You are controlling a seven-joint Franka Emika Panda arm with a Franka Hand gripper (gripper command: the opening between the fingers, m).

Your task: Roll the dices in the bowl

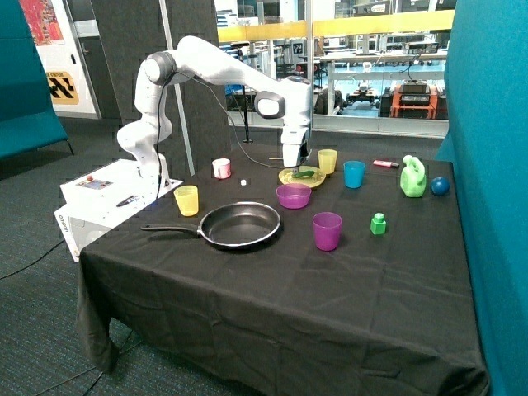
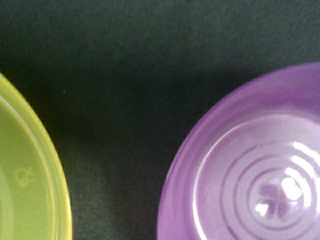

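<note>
So my gripper [image 1: 294, 164] is hanging low over the gap between the purple bowl [image 1: 294, 195] and the yellow plate [image 1: 290, 176], and honestly I can't tell if it's wide or narrow from here. The wrist view shows the bowl [image 2: 240, 165] with nothing in it, just its ribbed bottom, and the plate's rim [image 2: 50, 165] just beside it.

I only spot 1 of the dices [image 1: 243, 182], a tiny white cube on the worktop [image 1: 272, 305] near the pink-and-white cup [image 1: 221, 168], well apart from the bowl. The other 1 I can't find.

My guess: it's light, hard and slick, easy to flick away, so I'd pinch 2 opposite flat faces.

Near to far: purple cup [image 1: 327, 230], frying pan [image 1: 240, 224], green block, yellow cup [image 1: 186, 200]. Nothing seems to block the way to the cube.
</note>
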